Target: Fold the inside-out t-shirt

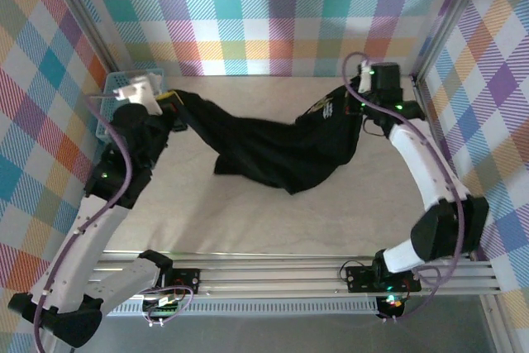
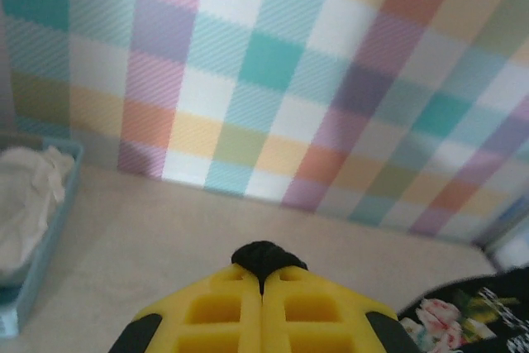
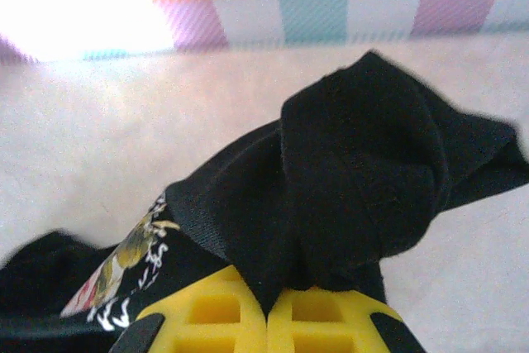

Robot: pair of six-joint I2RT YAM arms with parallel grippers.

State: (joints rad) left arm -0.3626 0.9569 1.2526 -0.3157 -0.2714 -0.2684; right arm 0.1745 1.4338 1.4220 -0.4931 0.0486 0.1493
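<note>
The black t-shirt (image 1: 277, 148) hangs stretched between both arms above the table, sagging in the middle, with a bit of pale print near its right end. My left gripper (image 1: 171, 103) at the back left is shut on one end; a small black tuft (image 2: 266, 258) pokes out between its yellow fingers (image 2: 215, 312). My right gripper (image 1: 357, 105) at the back right is shut on the other end, where bunched black cloth (image 3: 364, 179) spills over the yellow fingers (image 3: 322, 316). Rose print and script (image 3: 124, 266) show at the lower left of the right wrist view.
A light-blue basket (image 1: 116, 98) holding white cloth (image 2: 25, 196) stands at the back left, right behind my left gripper. Checked walls close in the back and both sides. A metal rail (image 1: 331, 272) runs along the near edge.
</note>
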